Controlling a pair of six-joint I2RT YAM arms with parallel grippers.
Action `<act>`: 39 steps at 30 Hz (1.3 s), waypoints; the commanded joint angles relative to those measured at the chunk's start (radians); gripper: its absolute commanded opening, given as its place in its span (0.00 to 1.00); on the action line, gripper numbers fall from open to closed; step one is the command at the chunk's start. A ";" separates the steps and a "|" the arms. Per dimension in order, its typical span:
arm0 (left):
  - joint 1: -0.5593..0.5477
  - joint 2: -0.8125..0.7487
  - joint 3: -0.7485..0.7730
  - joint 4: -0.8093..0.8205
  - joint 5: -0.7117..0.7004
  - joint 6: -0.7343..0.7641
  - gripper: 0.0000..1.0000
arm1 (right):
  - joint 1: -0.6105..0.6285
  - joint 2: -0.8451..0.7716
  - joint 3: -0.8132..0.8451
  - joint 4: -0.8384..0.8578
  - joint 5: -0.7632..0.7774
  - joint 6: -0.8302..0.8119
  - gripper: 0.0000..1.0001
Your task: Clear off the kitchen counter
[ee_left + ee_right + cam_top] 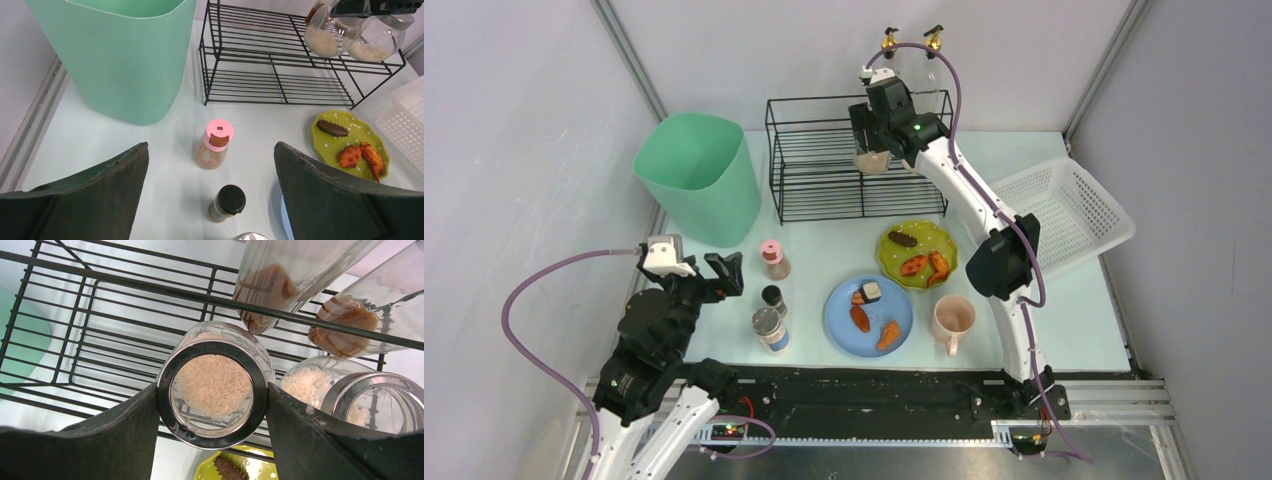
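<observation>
My right gripper is closed on a glass jar of rice, one finger pressed against each side. It holds the jar over the top shelf of the wire rack, which stands along the far edge of the kitchen counter. A second rice jar sits just beside it on the right. I judge this to be the shelving step. I cannot tell whether the base is seated on the wires, so next I should lower it gently, then open and back straight out without knocking the neighbour. My left gripper is spread wide and empty over the near-left part of the counter, above the pink-capped shaker and the black-capped shaker — likely the next things to go.
</observation>
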 commanded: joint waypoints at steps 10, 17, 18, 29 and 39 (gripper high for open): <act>0.008 0.016 -0.004 0.022 0.010 -0.006 0.98 | 0.007 0.006 0.062 0.025 0.043 0.007 0.83; 0.008 0.018 -0.005 0.021 0.010 -0.006 0.98 | 0.040 -0.028 0.037 0.057 0.123 -0.037 0.85; 0.009 0.018 -0.005 0.022 0.010 -0.006 0.98 | 0.046 -0.040 0.012 0.068 0.146 -0.048 0.85; 0.007 0.006 -0.006 0.021 0.003 -0.007 0.98 | 0.239 -0.297 -0.276 0.222 0.229 -0.133 0.85; 0.009 -0.003 -0.005 0.020 -0.008 -0.008 0.98 | 0.421 -0.442 -0.531 0.250 0.126 -0.117 0.84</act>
